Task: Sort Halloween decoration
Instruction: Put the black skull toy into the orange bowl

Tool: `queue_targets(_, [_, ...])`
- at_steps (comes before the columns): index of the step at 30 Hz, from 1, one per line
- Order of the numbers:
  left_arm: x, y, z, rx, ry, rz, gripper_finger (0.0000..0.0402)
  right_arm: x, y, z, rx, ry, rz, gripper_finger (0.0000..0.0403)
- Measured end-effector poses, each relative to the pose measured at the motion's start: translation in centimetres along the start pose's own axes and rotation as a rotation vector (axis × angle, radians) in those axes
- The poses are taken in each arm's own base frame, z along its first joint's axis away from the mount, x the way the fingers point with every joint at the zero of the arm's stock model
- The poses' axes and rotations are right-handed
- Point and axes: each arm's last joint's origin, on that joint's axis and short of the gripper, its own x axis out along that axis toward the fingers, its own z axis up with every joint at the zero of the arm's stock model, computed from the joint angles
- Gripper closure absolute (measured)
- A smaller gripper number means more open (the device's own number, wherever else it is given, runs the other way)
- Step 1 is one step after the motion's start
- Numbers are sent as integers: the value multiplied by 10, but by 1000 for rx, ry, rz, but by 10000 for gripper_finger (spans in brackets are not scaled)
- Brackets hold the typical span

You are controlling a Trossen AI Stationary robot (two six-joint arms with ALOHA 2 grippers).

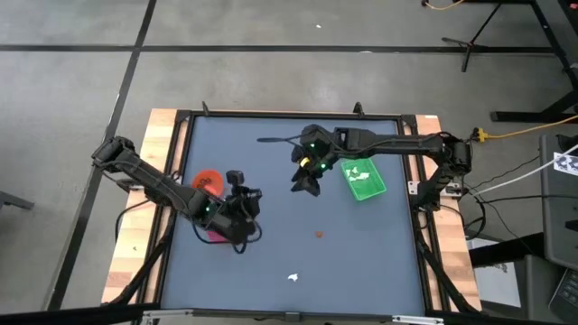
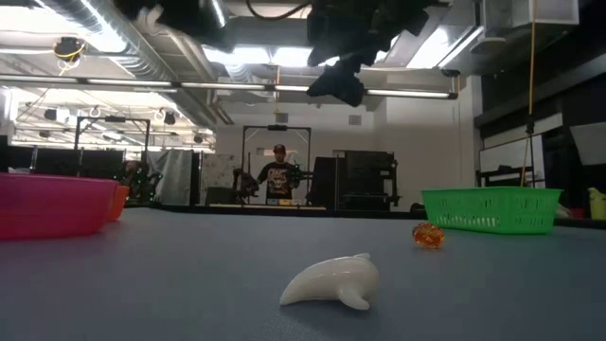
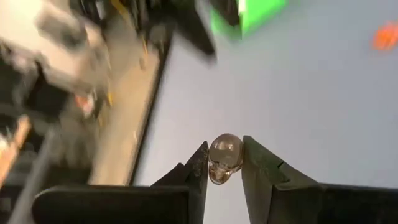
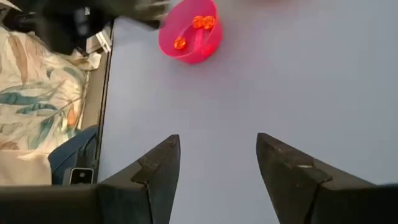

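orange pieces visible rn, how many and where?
4. Three lie in the pink bowl: two side by side, one apart. One sits loose on the table, out in front of the green tray. More may be hidden in the orange bowl.

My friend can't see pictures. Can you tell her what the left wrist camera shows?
The left pincer holds a small, shiny, skull-shaped piece between its two dark fingers, above the grey-blue table. Farther off sit a blurry green tray and one tiny orange piece.
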Motion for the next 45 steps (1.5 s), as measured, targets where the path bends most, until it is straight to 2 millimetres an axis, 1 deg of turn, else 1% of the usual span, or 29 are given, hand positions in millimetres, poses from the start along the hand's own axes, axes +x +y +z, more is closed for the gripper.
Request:
queue_targets(4, [7, 10, -23, -48, 211, -32, 350, 0, -1, 1, -21, -7, -7, 193])
queue_targets(8, [7, 22, -43, -78, 436, -33, 350, 0, 0, 0, -46, -6, -9, 193])
queue_targets(10, [8, 26, -51, -97, 511, -16, 350, 0, 0, 0, -47, -5, -9, 193])
queue_targets(14, [12, 23, -65, -135, 586, -11, 350, 0, 0, 0, -46, -7, -14, 194])
queue_targets(18, [17, 14, -85, -113, 648, -18, 350, 0, 0, 0, -47, -7, -14, 193])
queue_targets(23, [24, 8, -112, -111, 719, 29, 350, 0, 0, 0, -77, -9, -29, 194])
queue_targets(28, [31, 6, -132, -128, 768, 67, 350, 0, -1, 1, -96, -11, -39, 194])
queue_targets(32, [34, 7, -142, -145, 794, 94, 348, 0, -1, 1, -97, -13, -56, 194])
queue_targets(35, [36, 8, -146, -168, 808, 114, 337, 0, -2, 1, -97, -17, -78, 194])
queue_targets(45, [38, 9, -146, -185, 814, 123, 296, 0, -3, 1, -97, -23, -112, 194])
